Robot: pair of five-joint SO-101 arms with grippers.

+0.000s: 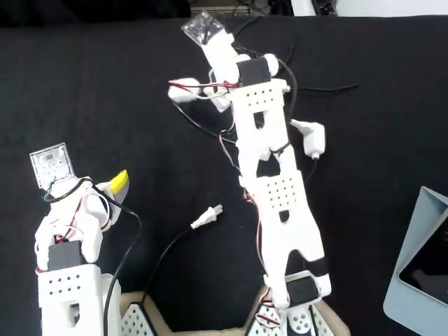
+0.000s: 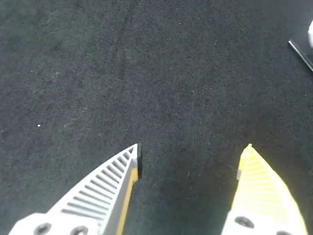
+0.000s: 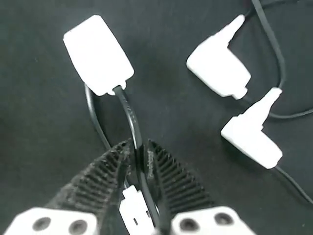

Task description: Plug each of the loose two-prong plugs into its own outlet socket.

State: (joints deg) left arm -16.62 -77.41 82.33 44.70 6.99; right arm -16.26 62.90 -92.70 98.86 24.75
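At the far left of the black cloth-covered table [image 1: 84, 84], the left gripper [image 2: 193, 147], one finger ribbed white plastic and the other yellow. Hangs over bare cloth with those fingers spread wide apart. To its right, near the front middle of the table, a loose white two-prong plug [image 1: 207, 218] on a thin black cable. Lies flat on the cloth, apart from both arms, prongs turned toward the long white right arm [image 1: 273, 189]. Further right, that arm itself, stretched from the near edge toward the far side. At its end, the right gripper [image 3: 139, 147] with dark ribbed fingers. Clamps together on a black cord [image 3: 128, 112], just short of the white rectangular socket block [image 3: 98, 54] at that cord's end. Off to one side of the block, well clear of the fingers, a white angled connector [image 3: 217, 66] and a second white angled connector [image 3: 252, 137], each on its own black lead. At the right edge, a pale blue-grey container [image 1: 413, 238].
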